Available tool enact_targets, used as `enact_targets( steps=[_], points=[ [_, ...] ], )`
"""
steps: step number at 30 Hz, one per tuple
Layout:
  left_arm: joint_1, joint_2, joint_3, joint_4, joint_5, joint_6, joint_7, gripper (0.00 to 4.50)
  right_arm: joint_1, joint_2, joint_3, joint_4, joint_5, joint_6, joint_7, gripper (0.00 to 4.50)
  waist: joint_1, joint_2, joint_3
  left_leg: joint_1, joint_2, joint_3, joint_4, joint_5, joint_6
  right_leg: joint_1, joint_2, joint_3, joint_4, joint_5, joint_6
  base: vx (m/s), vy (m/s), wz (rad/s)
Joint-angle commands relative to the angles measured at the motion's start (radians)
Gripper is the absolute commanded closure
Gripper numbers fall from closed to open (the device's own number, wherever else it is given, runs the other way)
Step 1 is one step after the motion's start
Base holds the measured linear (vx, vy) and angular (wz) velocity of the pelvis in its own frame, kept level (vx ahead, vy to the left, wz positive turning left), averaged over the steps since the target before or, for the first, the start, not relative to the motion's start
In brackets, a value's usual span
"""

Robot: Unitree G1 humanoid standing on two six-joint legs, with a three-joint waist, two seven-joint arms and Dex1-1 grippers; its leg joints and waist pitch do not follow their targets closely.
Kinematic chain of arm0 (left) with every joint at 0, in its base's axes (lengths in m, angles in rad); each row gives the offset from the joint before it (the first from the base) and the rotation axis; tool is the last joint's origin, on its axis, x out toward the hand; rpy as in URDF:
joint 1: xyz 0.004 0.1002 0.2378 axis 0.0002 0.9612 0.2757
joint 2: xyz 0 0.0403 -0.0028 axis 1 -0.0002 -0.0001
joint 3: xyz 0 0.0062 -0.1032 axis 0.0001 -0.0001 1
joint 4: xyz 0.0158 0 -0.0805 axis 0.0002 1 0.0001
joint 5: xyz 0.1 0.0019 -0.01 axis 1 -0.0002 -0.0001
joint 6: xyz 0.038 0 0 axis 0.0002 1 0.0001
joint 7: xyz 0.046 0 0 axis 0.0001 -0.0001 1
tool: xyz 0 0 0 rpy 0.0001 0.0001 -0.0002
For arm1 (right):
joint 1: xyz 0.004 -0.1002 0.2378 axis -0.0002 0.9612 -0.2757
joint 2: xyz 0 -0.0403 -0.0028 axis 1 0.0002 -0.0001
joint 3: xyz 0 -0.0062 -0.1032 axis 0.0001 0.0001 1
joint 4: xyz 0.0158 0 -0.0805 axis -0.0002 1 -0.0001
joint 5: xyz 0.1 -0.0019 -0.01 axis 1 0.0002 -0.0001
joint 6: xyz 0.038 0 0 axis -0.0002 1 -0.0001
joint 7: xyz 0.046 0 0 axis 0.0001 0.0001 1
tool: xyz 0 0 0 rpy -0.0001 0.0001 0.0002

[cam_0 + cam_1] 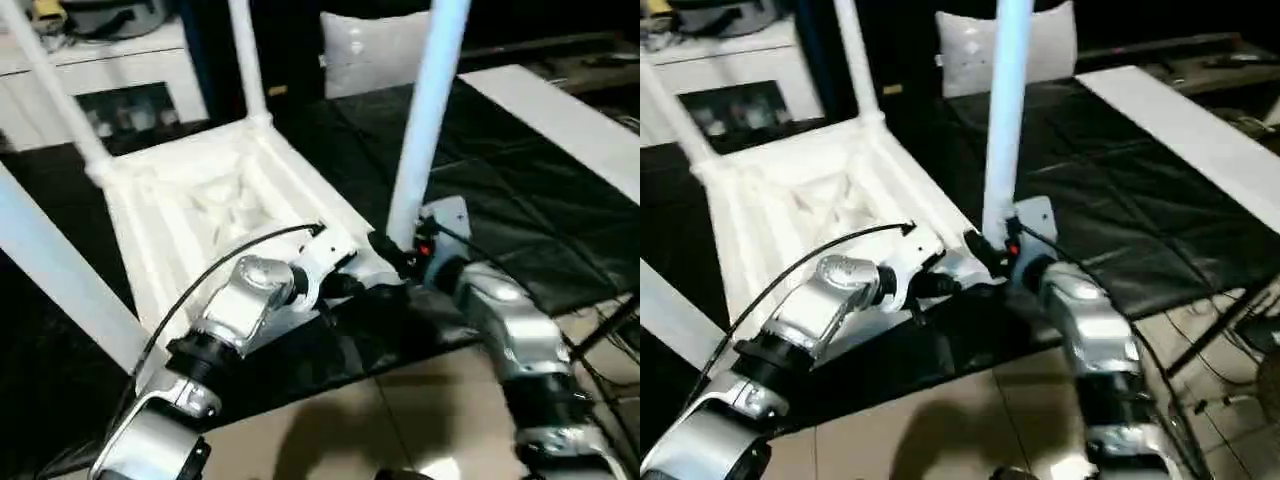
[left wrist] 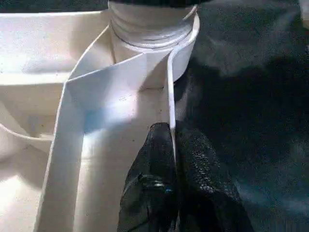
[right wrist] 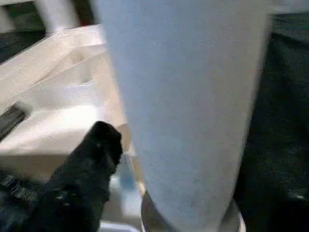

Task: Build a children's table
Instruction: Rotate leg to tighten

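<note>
The children's table top (image 1: pixel 200 200) lies upside down on the black mat, ribbed underside up. A white leg (image 1: pixel 425 120) stands upright in its near right corner socket (image 2: pixel 149 29). Three more legs (image 1: pixel 247 60) rise from the other corners. My left gripper (image 2: pixel 173 133) is shut on the thin rim wall of the top, just beside that socket. My right gripper (image 1: pixel 395 252) sits at the base of the near right leg (image 3: pixel 193 111). It is open, and one finger (image 3: pixel 99 154) stands a little off the leg's side. The other finger is on the leg's other side.
A grey cushion (image 1: pixel 375 50) leans at the back, and a white cabinet (image 1: pixel 110 70) stands at the back left. A long white board (image 1: pixel 570 120) lies on the black mat (image 1: pixel 500 200) to the right. Tiled floor (image 1: pixel 400 420) and cables (image 1: pixel 610 340) border the near edge.
</note>
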State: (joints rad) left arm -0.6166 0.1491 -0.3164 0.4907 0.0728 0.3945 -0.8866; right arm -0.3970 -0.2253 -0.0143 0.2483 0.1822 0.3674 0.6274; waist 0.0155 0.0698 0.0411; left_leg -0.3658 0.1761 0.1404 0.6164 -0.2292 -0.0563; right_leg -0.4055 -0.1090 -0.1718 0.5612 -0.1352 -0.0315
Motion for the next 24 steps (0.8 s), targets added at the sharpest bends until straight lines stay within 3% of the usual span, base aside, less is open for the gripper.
enact_targets(
  steps=[1, 2, 3, 7, 9, 13, 15, 17, 18, 20, 24],
  points=[
    [0.016, 0.027, -0.041, -0.021, 0.003, -0.048, -0.083, 4.50, 0.012, -0.047, 0.012, -0.047, 0.035, -0.016, 0.119, 0.71, 0.008, -0.012, -0.069, -0.007, 0.049, -0.007, -0.067, -0.062, 0.148, 0.074, -0.063, 0.064, -0.059, -0.263, -0.145, 0.000, 0.000, 0.00],
    [0.018, 0.035, -0.044, -0.022, 0.003, -0.051, -0.093, 4.50, 0.017, -0.064, 0.010, -0.053, 0.039, -0.017, 0.144, 0.58, 0.011, -0.012, -0.069, -0.006, 0.051, -0.007, -0.069, -0.073, 0.145, 0.075, -0.062, 0.064, -0.060, -0.278, -0.140, 0.000, 0.000, 0.00],
    [0.023, 0.065, -0.062, -0.023, 0.005, -0.095, -0.140, 4.50, 0.030, -0.117, 0.006, -0.075, 0.064, -0.013, 0.227, 0.50, 0.025, -0.012, -0.067, -0.002, 0.053, -0.007, -0.072, -0.098, 0.134, 0.073, -0.062, 0.066, -0.064, -0.308, -0.131, 0.000, 0.000, 0.00],
    [0.024, 0.128, -0.109, -0.025, 0.009, -0.169, -0.263, 4.50, 0.041, -0.236, 0.021, -0.086, 0.084, -0.002, 0.395, 0.25, 0.034, -0.016, -0.061, 0.000, 0.051, -0.003, -0.078, -0.152, 0.103, 0.072, -0.062, 0.069, -0.071, -0.377, -0.114, 0.000, 0.000, 0.00],
    [0.022, 0.155, -0.131, -0.022, 0.007, -0.213, -0.320, 4.50, 0.039, -0.285, 0.040, -0.082, 0.092, -0.007, 0.460, 0.04, 0.038, -0.014, -0.062, 0.003, 0.051, -0.004, -0.078, -0.157, 0.099, 0.070, -0.063, 0.069, -0.072, -0.390, -0.110, 0.000, 0.000, 0.00],
    [0.011, 0.210, -0.185, -0.011, 0.026, -0.304, -0.431, 4.50, 0.032, -0.354, 0.099, -0.079, 0.094, -0.055, 0.612, 0.04, 0.049, -0.014, -0.066, 0.004, 0.056, -0.002, -0.076, -0.139, 0.111, 0.069, -0.061, 0.072, -0.064, -0.345, -0.127, 0.000, 0.000, 0.00],
    [0.008, 0.229, -0.207, -0.020, 0.023, -0.335, -0.493, 4.50, 0.021, -0.364, 0.121, -0.068, 0.101, -0.061, 0.669, 0.37, 0.054, -0.016, -0.067, 0.002, 0.058, -0.003, -0.076, -0.127, 0.114, 0.069, -0.062, 0.072, -0.059, -0.327, -0.140, 0.000, 0.000, 0.00],
    [0.008, 0.234, -0.214, -0.028, 0.019, -0.341, -0.515, 4.50, 0.017, -0.365, 0.127, -0.064, 0.105, -0.063, 0.687, 0.38, 0.060, -0.015, -0.068, 0.004, 0.060, -0.001, -0.076, -0.120, 0.115, 0.068, -0.063, 0.074, -0.058, -0.320, -0.147, 0.000, 0.000, 0.00],
    [0.007, 0.241, -0.225, -0.038, 0.011, -0.351, -0.550, 4.50, 0.010, -0.364, 0.137, -0.056, 0.109, -0.063, 0.722, 0.49, 0.066, -0.024, -0.067, 0.003, 0.060, 0.000, -0.076, -0.110, 0.116, 0.068, -0.064, 0.075, -0.055, -0.321, -0.149, 0.000, 0.000, 0.00],
    [0.007, 0.245, -0.231, -0.045, 0.008, -0.354, -0.564, 4.50, 0.007, -0.364, 0.146, -0.057, 0.111, -0.058, 0.739, 0.65, 0.074, -0.021, -0.067, 0.006, 0.062, 0.002, -0.076, -0.108, 0.111, 0.065, -0.065, 0.077, -0.055, -0.330, -0.152, 0.000, 0.000, 0.00],
    [0.015, 0.250, -0.248, -0.068, -0.004, -0.375, -0.608, 4.50, -0.003, -0.365, 0.193, -0.065, 0.132, -0.046, 0.802, 1.02, 0.075, -0.026, -0.066, 0.005, 0.061, 0.002, -0.079, -0.120, 0.100, 0.067, -0.065, 0.079, -0.056, -0.360, -0.142, 0.000, 0.000, 0.00]
  ],
)
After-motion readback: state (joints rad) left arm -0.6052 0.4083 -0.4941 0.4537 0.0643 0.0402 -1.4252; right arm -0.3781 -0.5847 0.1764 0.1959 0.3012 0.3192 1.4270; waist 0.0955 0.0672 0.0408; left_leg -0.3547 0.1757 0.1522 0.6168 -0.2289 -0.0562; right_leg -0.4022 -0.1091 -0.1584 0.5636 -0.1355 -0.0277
